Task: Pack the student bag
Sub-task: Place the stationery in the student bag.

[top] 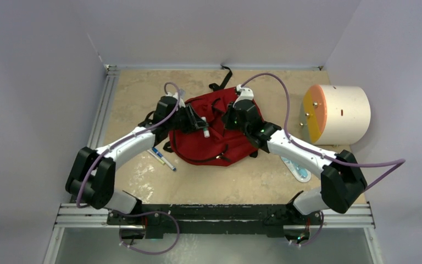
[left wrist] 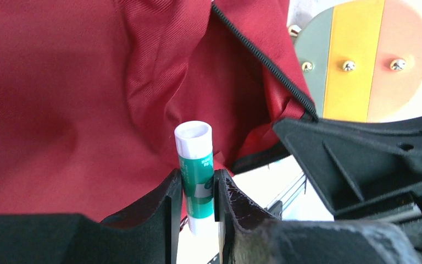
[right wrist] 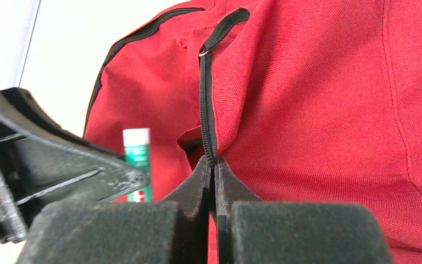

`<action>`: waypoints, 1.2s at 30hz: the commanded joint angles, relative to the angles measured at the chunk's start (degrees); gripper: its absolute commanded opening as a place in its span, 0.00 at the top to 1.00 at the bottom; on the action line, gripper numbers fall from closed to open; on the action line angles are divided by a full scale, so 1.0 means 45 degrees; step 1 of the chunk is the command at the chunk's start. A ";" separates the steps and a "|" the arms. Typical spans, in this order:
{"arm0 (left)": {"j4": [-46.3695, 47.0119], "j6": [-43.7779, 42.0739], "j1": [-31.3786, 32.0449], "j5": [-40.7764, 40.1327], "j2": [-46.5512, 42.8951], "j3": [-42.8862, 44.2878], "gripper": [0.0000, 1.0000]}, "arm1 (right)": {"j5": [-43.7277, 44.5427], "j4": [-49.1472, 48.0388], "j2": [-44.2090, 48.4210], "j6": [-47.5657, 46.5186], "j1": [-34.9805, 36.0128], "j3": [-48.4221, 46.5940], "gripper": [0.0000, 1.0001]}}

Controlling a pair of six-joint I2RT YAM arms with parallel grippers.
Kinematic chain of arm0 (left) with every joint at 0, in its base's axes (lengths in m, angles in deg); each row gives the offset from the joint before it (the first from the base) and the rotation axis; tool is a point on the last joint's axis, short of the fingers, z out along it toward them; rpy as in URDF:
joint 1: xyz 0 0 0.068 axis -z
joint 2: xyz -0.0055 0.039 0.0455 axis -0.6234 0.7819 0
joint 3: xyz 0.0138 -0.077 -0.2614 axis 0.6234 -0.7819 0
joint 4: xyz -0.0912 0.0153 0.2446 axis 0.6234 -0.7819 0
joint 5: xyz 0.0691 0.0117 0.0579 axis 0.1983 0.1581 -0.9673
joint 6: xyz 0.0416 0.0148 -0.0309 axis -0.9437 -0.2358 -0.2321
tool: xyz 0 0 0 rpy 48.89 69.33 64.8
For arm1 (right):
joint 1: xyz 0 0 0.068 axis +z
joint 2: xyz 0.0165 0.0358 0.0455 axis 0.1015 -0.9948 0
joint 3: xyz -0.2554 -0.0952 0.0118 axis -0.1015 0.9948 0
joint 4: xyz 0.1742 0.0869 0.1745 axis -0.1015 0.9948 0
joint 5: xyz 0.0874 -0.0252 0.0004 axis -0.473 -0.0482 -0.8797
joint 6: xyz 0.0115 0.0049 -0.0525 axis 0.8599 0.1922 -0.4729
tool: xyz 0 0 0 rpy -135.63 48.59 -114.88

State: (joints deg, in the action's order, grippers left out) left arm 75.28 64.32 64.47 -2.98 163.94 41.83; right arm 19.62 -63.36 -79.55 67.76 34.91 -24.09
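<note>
The dark-red student bag (top: 214, 140) lies in the middle of the table. My left gripper (top: 200, 125) is shut on a green-and-white glue stick (left wrist: 196, 170), held roughly level over the bag's fabric (left wrist: 60, 99). The stick also shows in the top view (top: 204, 127) and the right wrist view (right wrist: 138, 157). My right gripper (top: 229, 119) is shut on the bag's black zipper edge (right wrist: 207, 110), pinching it at the opening. Both grippers sit close together over the bag's upper part.
A cream cylinder with an orange-yellow face (top: 338, 114) stands at the right. A blue pen (top: 164, 159) lies left of the bag. A pale blue item (top: 299, 169) lies under the right arm. A metal rail (top: 103, 115) runs along the left edge.
</note>
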 commanded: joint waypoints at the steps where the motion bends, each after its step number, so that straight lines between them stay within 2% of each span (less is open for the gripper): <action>1: 0.2270 0.0585 0.0251 -0.0084 0.0743 0.0962 1.00 | -0.0754 -0.1126 0.0560 0.0703 0.0031 -0.0709 1.00; 8: 0.3078 0.1499 0.0401 -0.1459 0.1455 0.1576 1.00 | -0.1337 -0.1258 0.0396 0.0923 0.0032 -0.0767 1.00; 14: 0.3000 0.1670 0.0974 -0.1730 0.2462 0.2086 1.00 | -0.1575 -0.1240 0.0365 0.1246 0.0031 -0.0926 1.00; 24: 0.3221 0.2159 0.2090 -0.2506 0.2484 0.1219 1.00 | -0.1140 -0.1042 0.0589 0.1785 0.0031 -0.1383 1.00; 28: 0.3522 0.2044 0.2271 -0.2103 0.2995 0.1431 1.00 | -0.1293 -0.1048 0.0501 0.1693 0.0031 -0.1526 1.00; 33: 0.3158 0.1022 0.2300 -0.1200 0.4079 0.2845 1.00 | -0.1331 -0.1107 0.0540 0.1695 0.0032 -0.1332 1.00; 34: 0.2838 0.0861 0.2290 -0.1119 0.4162 0.3127 0.97 | -0.1358 -0.1107 0.0549 0.1664 0.0031 -0.1270 1.00; 36: 0.2589 0.0615 0.2303 -0.1028 0.4116 0.3312 0.84 | -0.1328 -0.1107 0.0603 0.1668 0.0036 -0.1129 1.00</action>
State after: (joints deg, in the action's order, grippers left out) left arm 86.84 71.09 74.62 -10.32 182.45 52.15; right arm 15.51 -62.94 -79.55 73.64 34.60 -26.69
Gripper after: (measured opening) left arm 0.227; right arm 0.011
